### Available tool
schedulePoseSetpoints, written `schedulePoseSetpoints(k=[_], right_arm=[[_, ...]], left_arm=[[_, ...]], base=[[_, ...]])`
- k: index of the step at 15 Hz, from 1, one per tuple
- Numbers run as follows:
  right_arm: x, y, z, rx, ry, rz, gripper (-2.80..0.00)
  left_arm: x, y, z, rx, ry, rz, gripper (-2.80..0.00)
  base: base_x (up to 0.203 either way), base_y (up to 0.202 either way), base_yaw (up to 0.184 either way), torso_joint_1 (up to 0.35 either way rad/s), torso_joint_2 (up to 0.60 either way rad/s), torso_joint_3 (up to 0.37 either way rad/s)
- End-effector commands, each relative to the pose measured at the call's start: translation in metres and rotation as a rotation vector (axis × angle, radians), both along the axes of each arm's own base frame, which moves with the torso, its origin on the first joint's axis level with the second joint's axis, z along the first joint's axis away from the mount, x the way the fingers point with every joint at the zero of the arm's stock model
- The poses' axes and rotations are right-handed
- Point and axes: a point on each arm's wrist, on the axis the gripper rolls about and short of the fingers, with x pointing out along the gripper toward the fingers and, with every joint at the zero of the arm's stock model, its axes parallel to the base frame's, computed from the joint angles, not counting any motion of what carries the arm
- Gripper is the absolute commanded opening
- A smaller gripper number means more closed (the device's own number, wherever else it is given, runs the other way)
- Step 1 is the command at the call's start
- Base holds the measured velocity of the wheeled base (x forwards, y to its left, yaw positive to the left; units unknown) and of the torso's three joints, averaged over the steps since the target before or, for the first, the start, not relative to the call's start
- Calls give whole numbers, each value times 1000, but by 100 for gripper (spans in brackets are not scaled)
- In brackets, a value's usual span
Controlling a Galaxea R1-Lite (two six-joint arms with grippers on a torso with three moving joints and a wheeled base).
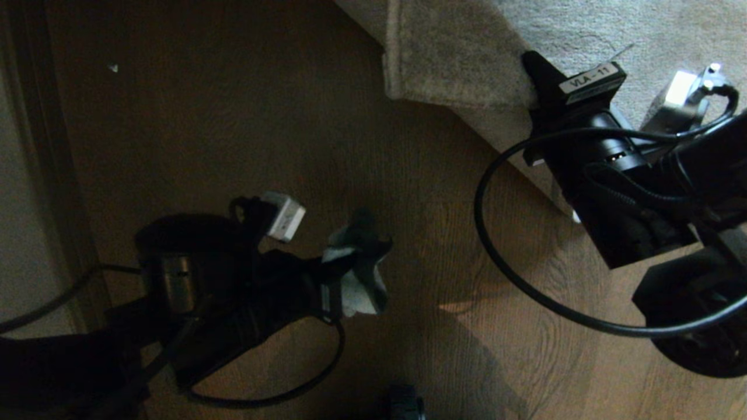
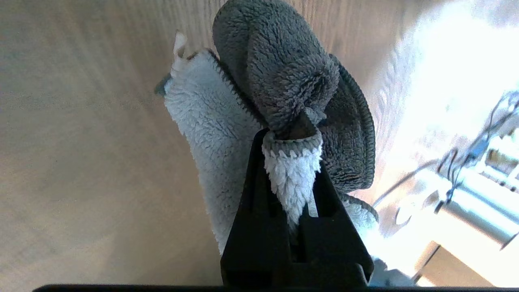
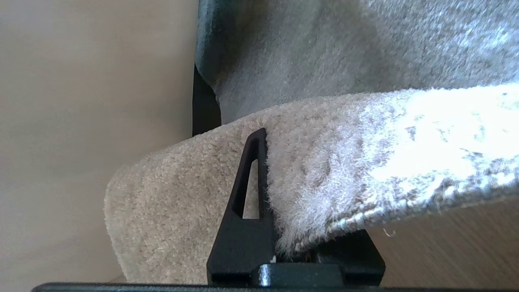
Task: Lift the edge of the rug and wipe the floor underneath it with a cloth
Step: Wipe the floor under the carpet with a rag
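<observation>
We have the rug edge (image 3: pixel 324 170) pinched up in the right gripper (image 3: pixel 279 227); the left gripper (image 2: pixel 292 178) clamps the cloth (image 2: pixel 279 85) above the floor (image 1: pixel 408 192); wiping remains.

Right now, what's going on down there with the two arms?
The right end effector is clamped on the rug edge, holding it folded up off the floor. The left end effector grips the bunched cloth over bare floor, away from the rug. In the head view the cloth hangs to the left of the lifted flap, so the strip under the rug is exposed but the cloth is not there yet.
</observation>
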Motion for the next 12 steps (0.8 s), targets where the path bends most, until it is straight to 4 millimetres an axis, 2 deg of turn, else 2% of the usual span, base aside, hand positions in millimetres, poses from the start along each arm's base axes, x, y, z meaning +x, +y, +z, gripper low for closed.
schedulePoseSetpoints(k=[1,6,12], right_arm=[[0,-4,3,31,-33,-11,-280],[4,-9,3,30,-32,-33,-280],[8,-8,-1,24,-21,-36,-280]], left_arm=[[22,-21,-20,-6,35,11,-280],[52,-44,-22,-129,-40,97,-280],[83,-67,-6,-260,-98,180,-280]], base=[[0,0,0,0,0,0],[0,0,0,0,0,0],[0,0,0,0,0,0]])
